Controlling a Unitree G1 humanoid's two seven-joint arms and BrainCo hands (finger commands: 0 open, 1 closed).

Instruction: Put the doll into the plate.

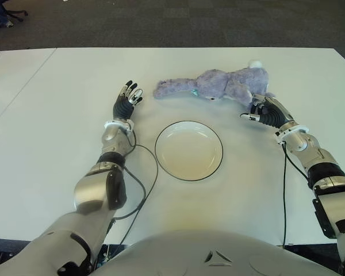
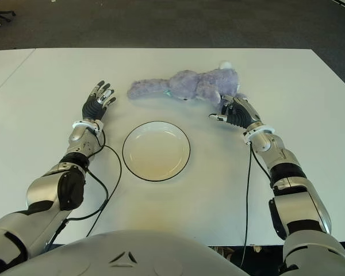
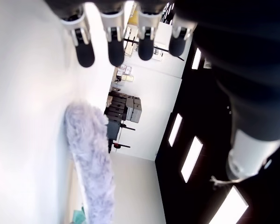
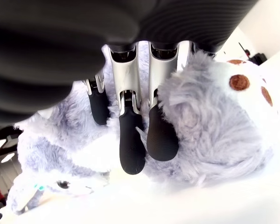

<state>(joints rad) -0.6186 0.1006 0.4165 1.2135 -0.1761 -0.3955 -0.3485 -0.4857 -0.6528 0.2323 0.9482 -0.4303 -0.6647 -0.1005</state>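
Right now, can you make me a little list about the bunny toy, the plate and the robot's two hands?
doll: purple plush lying on the white table, beyond the plate
plate: white, dark rim, nothing in it
right hand: at the doll's near side, fingers reaching into the fur, not closed around it
left hand: open, left of the doll, holding nothing

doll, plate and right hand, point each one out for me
doll point(image 1: 230, 83), left eye view, on its purple body
plate point(image 1: 188, 150), left eye view, on its bare white middle
right hand point(image 1: 262, 110), left eye view, on the dark back of the hand beside the doll
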